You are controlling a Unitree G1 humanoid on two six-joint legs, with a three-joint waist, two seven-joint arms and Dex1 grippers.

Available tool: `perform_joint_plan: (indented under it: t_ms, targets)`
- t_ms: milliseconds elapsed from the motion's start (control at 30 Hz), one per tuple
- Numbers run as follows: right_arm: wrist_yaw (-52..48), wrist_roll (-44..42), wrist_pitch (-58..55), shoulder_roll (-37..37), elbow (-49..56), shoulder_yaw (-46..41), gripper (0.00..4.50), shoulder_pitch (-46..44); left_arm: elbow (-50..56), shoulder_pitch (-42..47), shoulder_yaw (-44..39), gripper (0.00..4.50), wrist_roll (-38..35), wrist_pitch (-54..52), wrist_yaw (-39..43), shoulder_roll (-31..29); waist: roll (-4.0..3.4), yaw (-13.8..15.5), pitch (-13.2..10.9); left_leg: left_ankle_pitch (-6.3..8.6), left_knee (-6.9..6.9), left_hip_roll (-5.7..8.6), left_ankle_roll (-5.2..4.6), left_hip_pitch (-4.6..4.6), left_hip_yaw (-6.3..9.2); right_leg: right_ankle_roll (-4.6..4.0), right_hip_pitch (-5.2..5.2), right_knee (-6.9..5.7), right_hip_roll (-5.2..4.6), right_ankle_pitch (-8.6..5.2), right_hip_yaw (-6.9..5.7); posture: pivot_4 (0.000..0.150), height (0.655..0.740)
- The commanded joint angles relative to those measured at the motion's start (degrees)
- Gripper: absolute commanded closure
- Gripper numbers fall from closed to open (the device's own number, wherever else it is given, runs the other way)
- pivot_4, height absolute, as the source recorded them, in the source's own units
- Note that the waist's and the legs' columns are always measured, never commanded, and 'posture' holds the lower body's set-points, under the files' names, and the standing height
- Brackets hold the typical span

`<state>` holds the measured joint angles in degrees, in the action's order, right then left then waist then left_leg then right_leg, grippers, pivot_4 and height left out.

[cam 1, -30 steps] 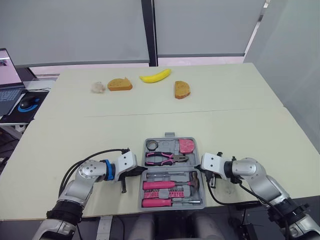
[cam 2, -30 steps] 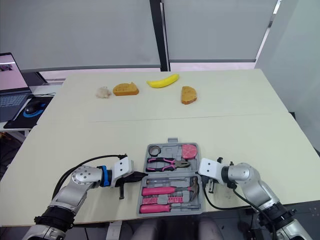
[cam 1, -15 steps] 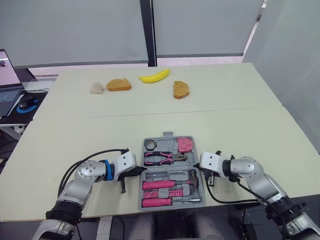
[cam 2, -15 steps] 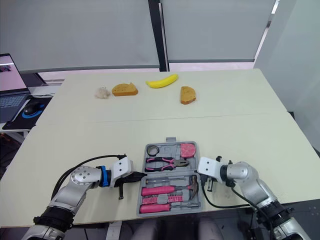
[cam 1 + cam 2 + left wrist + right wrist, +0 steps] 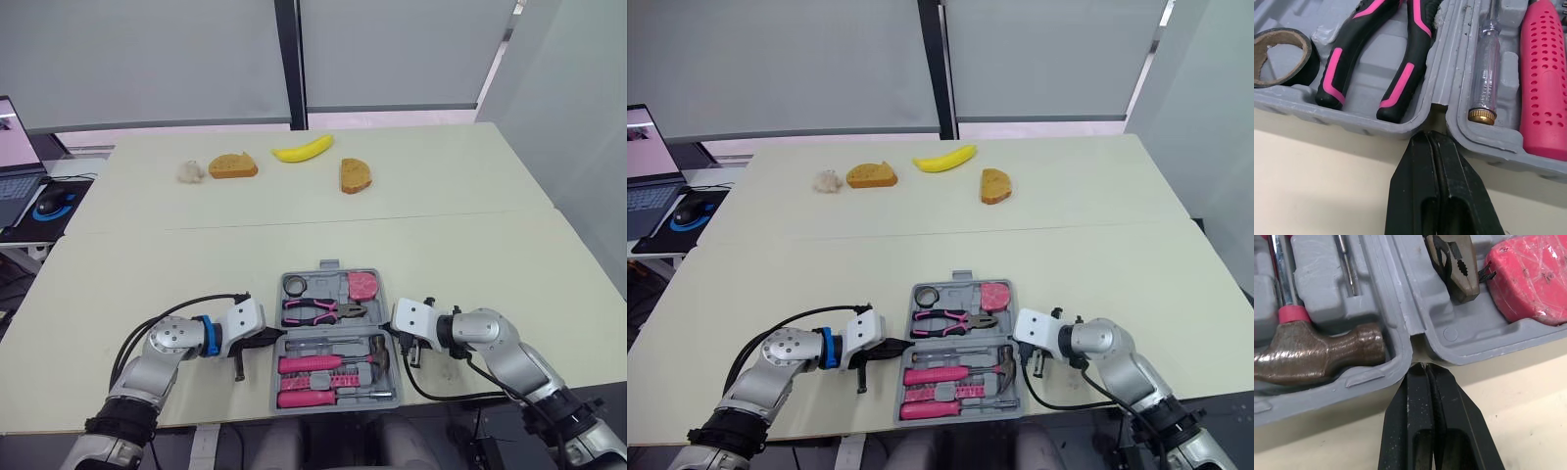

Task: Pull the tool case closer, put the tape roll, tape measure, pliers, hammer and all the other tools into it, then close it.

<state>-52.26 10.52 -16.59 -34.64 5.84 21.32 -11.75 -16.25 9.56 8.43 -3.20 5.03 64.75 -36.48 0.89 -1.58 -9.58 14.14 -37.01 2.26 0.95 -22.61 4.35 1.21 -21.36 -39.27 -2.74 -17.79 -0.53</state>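
The grey tool case (image 5: 331,264) lies open near the table's front edge. Its far half holds a black tape roll (image 5: 296,284), a red tape measure (image 5: 363,284) and pink-handled pliers (image 5: 323,310). The near half holds a hammer (image 5: 379,356) and pink-handled screwdrivers (image 5: 312,363). My left gripper (image 5: 1431,139) is shut, its tips pressed into the hinge notch on the case's left side. On the right side my right gripper (image 5: 1423,368) is shut too, touching the hinge notch between the hammer head (image 5: 1317,355) and the pliers' jaws.
Far across the table (image 5: 294,225) lie a banana (image 5: 303,149), two bread pieces (image 5: 234,164) (image 5: 355,175) and a small pale lump (image 5: 192,171). A laptop (image 5: 15,157) and a mouse stand on a side desk at the left.
The picture has shifted slightly. The case and both shut grippers keep their places at the hinge.
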Motion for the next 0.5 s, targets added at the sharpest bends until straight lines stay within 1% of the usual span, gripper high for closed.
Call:
perform_joint_plan:
  t_ms: [33,167,233,367,433,500]
  targets:
    - [1.61,0.08,-1.4,-1.51,3.33,-2.76,4.5,1.0,0.67,-1.28,-2.56,4.48,-1.09,-0.42,-1.47,-1.77,0.0,0.04,0.0,0.0,0.0,0.0,0.0,0.0,0.0,0.0,0.01,0.0,0.0,0.0,0.0,0.15,0.74]
    - [4.78,1.35,-1.21,-3.03,3.54,-4.68,4.5,2.01,0.61,-2.73,-4.88,4.48,-1.59,-0.43,-3.21,-3.59,0.0,0.04,0.0,0.0,0.0,0.0,0.0,0.02,0.01,0.0,0.01,-0.02,-0.01,0.0,-0.01,0.15,0.74]
    - [5.55,2.28,-1.44,-4.01,3.67,-4.82,4.5,2.28,2.3,-3.47,-6.0,4.48,-3.03,-0.51,-2.87,-4.39,0.0,0.04,0.0,0.0,0.0,0.0,0.0,0.01,0.01,0.0,0.0,-0.02,-0.01,0.0,-0.02,0.15,0.74]
    - [5.29,-1.64,-3.93,-4.19,9.24,-9.04,4.5,5.82,15.02,-6.77,-8.14,4.48,-11.54,-4.92,2.09,-6.05,0.0,0.16,0.0,0.0,0.02,0.0,0.0,-0.07,0.01,0.0,-0.01,0.06,-0.05,0.0,-0.02,0.15,0.74]
    - [5.7,-4.07,-6.74,-3.34,12.02,-11.65,4.5,7.75,20.56,-8.15,-6.84,4.48,-13.18,-4.73,5.57,-7.84,0.0,0.24,0.0,0.0,0.01,0.02,0.0,-0.12,0.02,0.0,-0.01,0.13,-0.1,0.0,-0.03,0.15,0.74]
    - [6.49,-5.53,-9.25,-2.58,14.21,-13.39,4.5,9.17,23.73,-8.85,-4.49,4.48,-12.98,-3.02,8.49,-8.95,-0.01,0.26,0.0,0.0,0.02,0.05,0.0,-0.12,0.02,0.0,0.03,0.18,-0.14,0.0,-0.03,0.15,0.74]
